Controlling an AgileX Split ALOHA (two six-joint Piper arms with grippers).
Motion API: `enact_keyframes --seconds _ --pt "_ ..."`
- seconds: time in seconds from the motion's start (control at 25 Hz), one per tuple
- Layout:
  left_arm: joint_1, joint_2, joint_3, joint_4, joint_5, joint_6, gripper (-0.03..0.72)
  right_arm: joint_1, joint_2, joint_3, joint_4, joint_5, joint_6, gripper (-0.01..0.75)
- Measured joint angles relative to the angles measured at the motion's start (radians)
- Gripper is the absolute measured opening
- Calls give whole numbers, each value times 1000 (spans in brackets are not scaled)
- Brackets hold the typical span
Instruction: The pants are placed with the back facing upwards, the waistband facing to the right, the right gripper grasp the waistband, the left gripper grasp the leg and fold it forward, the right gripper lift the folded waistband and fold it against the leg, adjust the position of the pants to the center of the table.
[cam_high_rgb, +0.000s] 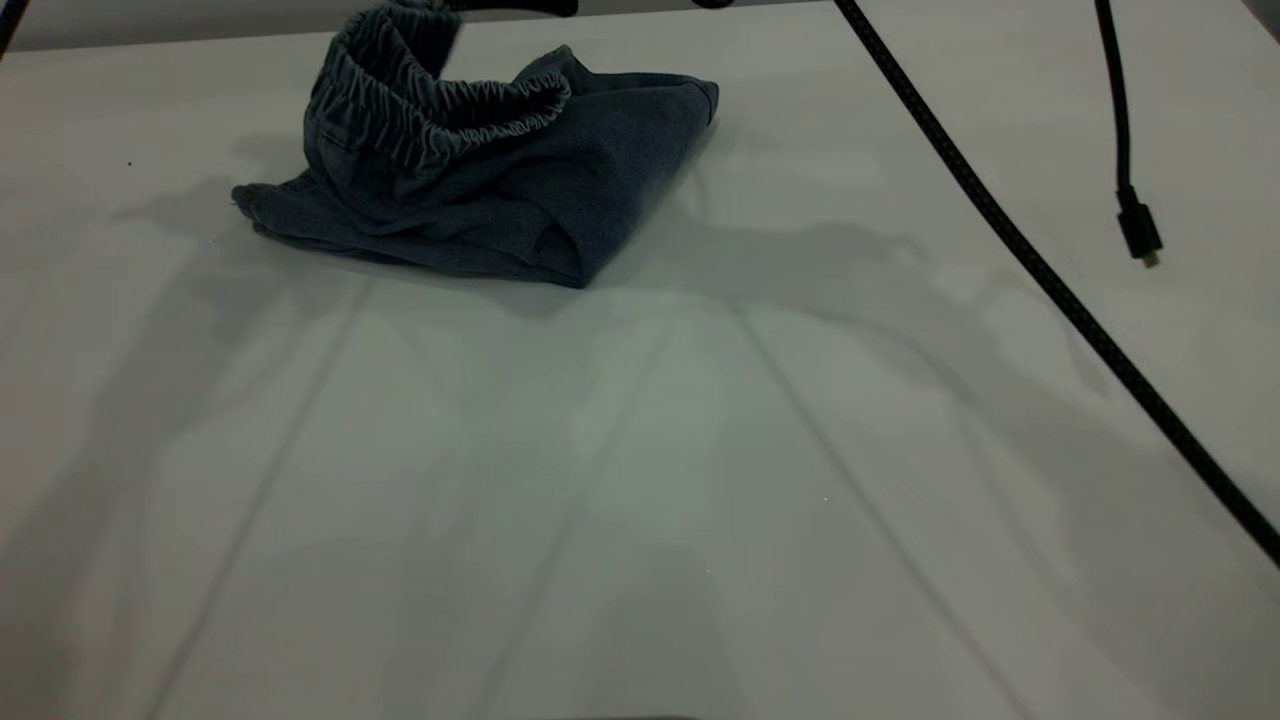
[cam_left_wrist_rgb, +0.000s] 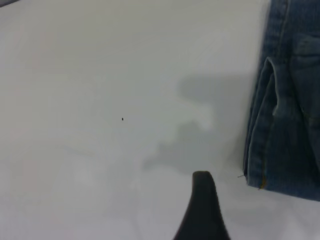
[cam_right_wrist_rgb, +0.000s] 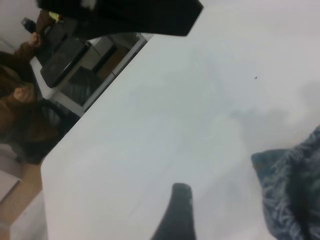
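Pants (cam_high_rgb: 500, 195) folded, far table (cam_high_rgb: 640, 480) side (waistband (cam_high_rgb: 440, 100) lifted).

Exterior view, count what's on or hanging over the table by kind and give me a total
Folded denim pants: 1
Black cables (braided cable, cable with a plug end, bit of another at the top left corner): 3
Total: 4, on or over the white table

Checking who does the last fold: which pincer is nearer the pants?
Right, as far as can be seen. The right pincer hangs close beside the pants; the left pincer hovers over bare table, off their hem.
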Motion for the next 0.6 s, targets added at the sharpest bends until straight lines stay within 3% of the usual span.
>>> enact_keyframes --seconds 0.12,0.28,0.4,0.6 --pt "-1 0 0 -33 28 6 524 -50 -7 -3 -116 -15 72 616" --pt "-30 6 0 -139 85 84 524 -159 -29 -3 -382 -35 292 599" --pt "-82 29 0 -232 108 170 524 -234 -53 -3 -582 -24 475 591" --pt "-197 111 0 -310 114 261 524 -324 -74 -3 -749 28 646 589"
